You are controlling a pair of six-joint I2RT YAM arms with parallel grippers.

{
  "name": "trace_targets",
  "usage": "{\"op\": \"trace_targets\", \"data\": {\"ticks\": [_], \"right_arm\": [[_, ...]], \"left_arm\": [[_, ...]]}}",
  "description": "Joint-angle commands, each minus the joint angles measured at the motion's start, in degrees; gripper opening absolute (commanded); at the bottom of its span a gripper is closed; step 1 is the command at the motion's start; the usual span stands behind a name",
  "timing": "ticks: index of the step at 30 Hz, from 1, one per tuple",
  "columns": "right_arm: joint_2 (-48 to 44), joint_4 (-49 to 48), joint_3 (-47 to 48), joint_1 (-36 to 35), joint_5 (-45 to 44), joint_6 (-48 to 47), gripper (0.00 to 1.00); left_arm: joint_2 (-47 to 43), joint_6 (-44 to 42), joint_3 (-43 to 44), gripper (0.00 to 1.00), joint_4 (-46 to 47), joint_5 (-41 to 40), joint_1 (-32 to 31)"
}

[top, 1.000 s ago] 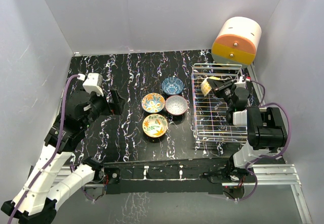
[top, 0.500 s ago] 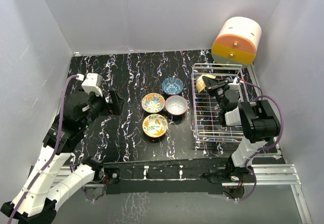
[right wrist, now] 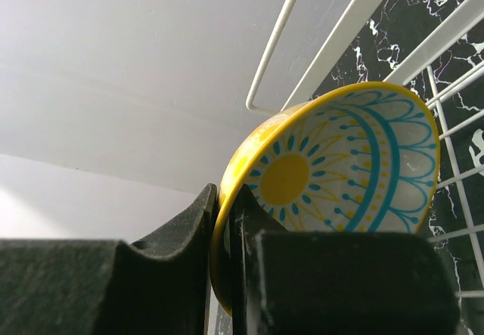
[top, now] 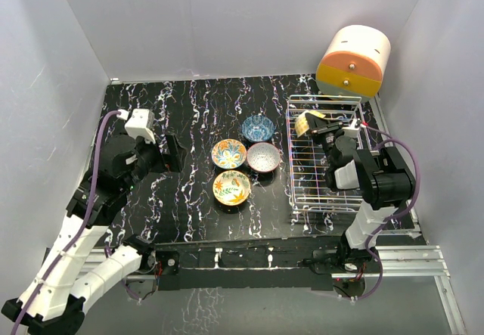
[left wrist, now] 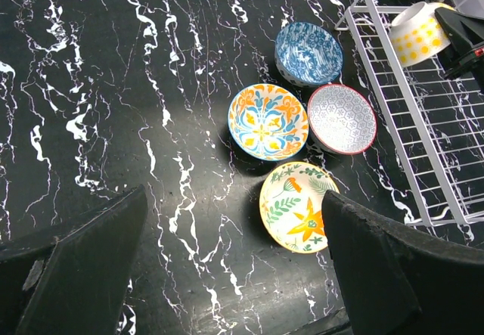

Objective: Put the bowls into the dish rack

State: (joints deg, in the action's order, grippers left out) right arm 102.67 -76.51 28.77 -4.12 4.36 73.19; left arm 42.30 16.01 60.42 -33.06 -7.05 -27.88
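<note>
Four bowls sit grouped on the black marble table: a blue one, an orange-and-blue floral one, a pink-rimmed speckled one and a yellow floral one. My right gripper is shut on the rim of a fifth, yellow bowl, holding it on edge over the far end of the white dish rack. In the right wrist view the fingers pinch the bowl's rim. My left gripper is open and empty, left of the bowls.
An orange-and-cream cylindrical box stands behind the rack at the far right corner. Grey walls close in the table on three sides. In the left wrist view the rack's wire side lies just right of the bowls.
My right arm has swung in over the rack and carried the yellow bowl slightly toward the rack's far end, tipping it more on edge. The left arm has barely moved.
</note>
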Motion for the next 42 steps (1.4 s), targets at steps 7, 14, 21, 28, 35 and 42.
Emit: {"op": "trace_targets", "data": {"ticks": [7,14,21,28,35,42], "right_arm": [[-6.2,5.2,-4.8,-0.4,-1.4,2.4,0.2],[-11.2,14.6,-4.7,-0.3,-2.9,1.7,0.42],[-19.8,30.0,-3.4,0.0,-6.8,0.4,0.47],[-26.4,44.7,-0.4,0.4,-7.9,-3.3,0.56],[-26.8,53.5,1.9,1.3,-6.9,-4.5,0.58],[-27.1,61.9,4.7,1.9,-5.4,-6.7,0.7]], "left_arm": [[-1.4,0.5,1.1,0.97,0.4,0.3,-0.2],[-1.9,0.7,1.3,0.97,0.1,0.2,-0.2],[-2.1,1.1,0.8,0.97,1.0,0.6,-0.2],[-2.3,1.6,0.8,0.97,1.9,1.6,-0.2],[-3.8,2.5,0.0,0.97,2.0,1.8,-0.2],[-5.1,2.4,0.0,0.97,1.1,1.4,-0.2]]}}
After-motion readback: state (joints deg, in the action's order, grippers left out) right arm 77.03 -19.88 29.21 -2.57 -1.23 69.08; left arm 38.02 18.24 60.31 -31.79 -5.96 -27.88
